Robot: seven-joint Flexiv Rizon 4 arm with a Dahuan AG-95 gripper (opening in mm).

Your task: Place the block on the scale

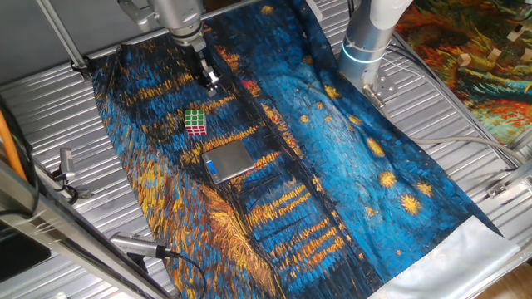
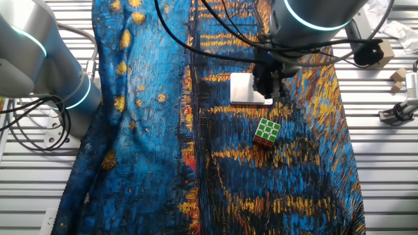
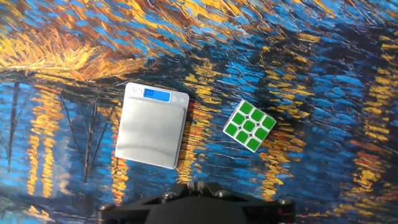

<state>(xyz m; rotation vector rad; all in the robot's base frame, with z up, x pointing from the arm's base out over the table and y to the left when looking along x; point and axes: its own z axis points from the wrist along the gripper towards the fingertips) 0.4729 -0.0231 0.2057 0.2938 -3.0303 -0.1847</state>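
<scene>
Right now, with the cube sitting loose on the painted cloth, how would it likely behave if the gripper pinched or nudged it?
The block looks rigid with flat, squared faces, so probably a stable pinch and no rolling. Its glossy stickers may be a bit slippery. Nudged, it might drag on the cloth or bunch it, rather than slide cleanly towards the scale.

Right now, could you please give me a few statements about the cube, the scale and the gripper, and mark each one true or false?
1. The block sits on the scale. False: it lies on the cloth beside it, apart.
2. The block's top face is green. True.
3. The gripper holds the block. False: it hangs above the cloth, with nothing in it.
4. The scale's display strip is blue. True.
5. The scale platform is bare. True.
</scene>
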